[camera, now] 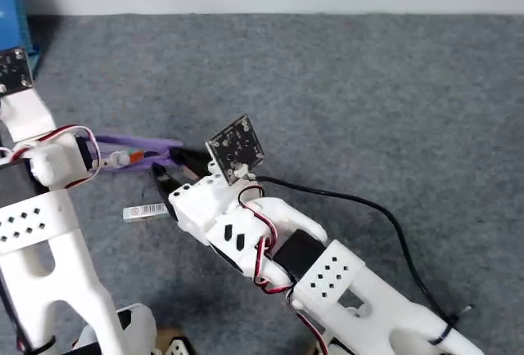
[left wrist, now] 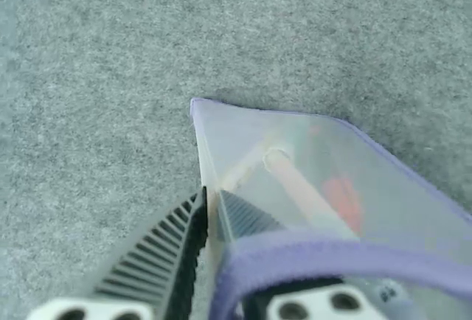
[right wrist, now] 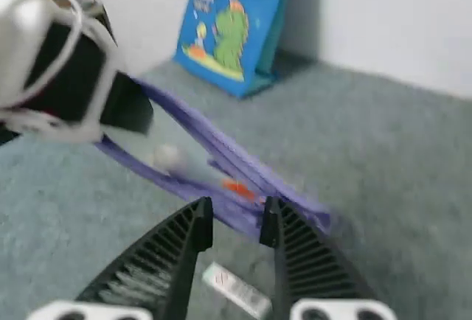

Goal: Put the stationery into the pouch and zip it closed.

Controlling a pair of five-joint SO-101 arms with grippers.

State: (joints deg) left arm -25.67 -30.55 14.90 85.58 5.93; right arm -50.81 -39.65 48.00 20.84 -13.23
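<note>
Left wrist view: the left gripper (left wrist: 212, 202) is clamped on the pouch (left wrist: 295, 150), one finger on either side of its clear wall, close to a corner. The pouch is see-through with a purple trim, and its purple edge runs across just in front of the fingers. Through the wall a pale pen (left wrist: 295, 180) shows, lying inside the pouch, with a small orange piece (left wrist: 343, 195) beside it. Grey carpet (left wrist: 110, 77) lies beneath.

In the high view the pouch hangs left of centre above the carpet, stretched between the two grippers, with the left arm at one end. The right gripper (right wrist: 236, 213) is at the other end. Its fingers (right wrist: 184, 235) are a little apart, and the purple edge of the pouch shows through the narrow gap. Whether they touch the pouch I cannot tell.

A white item (camera: 146, 211) with a barcode lies flat on the carpet outside the pouch, just beside it on the side nearer the arms' bases. In the right wrist view it lies near the fingers.

A blue box (right wrist: 236, 25) with a cartoon print leans against the wall at the carpet's far edge, well apart from the pouch.
</note>
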